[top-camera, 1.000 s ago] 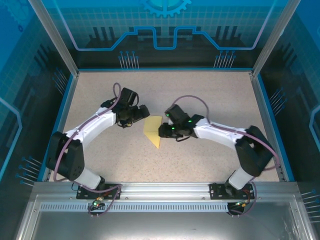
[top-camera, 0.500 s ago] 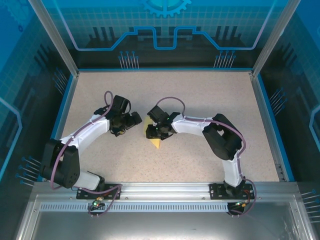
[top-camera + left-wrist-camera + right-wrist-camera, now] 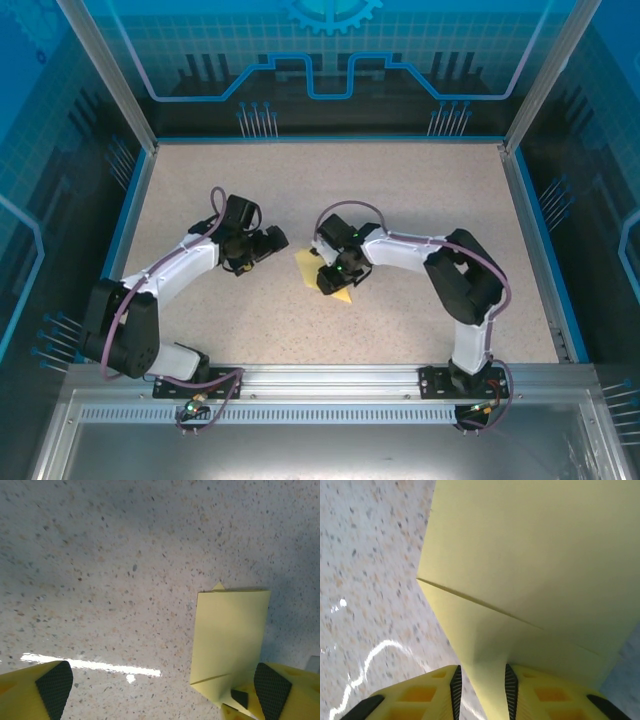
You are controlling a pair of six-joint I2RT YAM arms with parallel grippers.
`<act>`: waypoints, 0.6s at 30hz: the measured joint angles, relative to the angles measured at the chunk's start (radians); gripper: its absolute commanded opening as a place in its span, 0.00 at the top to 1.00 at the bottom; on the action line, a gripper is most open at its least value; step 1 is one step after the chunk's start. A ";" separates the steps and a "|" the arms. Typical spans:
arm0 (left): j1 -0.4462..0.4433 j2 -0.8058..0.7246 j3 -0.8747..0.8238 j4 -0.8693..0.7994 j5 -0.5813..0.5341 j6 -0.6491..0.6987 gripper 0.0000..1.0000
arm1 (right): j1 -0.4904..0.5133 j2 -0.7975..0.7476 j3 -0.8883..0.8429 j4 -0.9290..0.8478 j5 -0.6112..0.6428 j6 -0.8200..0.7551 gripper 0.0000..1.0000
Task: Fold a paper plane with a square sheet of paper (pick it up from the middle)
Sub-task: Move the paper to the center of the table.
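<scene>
Pale-yellow paper [image 3: 530, 555], one edge in right gripper [image 3: 482, 680], left gripper [image 3: 163, 682] just beside.

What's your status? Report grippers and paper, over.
Left gripper open, beside the folded yellow sheet. Right gripper shut on a raised fold of it. One left fingertip close to its corner, contact unclear.

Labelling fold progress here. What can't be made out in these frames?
- Top external: folded sheet, middle under the right pincer; creases too small to count.
- Right wrist: the sheet runs off the top and right edges, so its outline is cut.
- Left wrist: the sheet's near corner sits behind a finger of the left pincer.
</scene>
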 measured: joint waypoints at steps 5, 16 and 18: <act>-0.006 -0.024 -0.071 0.071 0.076 -0.014 0.03 | -0.018 -0.148 -0.074 0.076 -0.030 0.095 0.64; -0.126 -0.029 -0.183 0.210 0.162 -0.138 0.12 | -0.027 -0.173 -0.212 0.305 -0.006 0.488 0.72; -0.138 -0.029 -0.193 0.233 0.172 -0.163 0.17 | -0.031 -0.153 -0.212 0.325 -0.004 0.513 0.72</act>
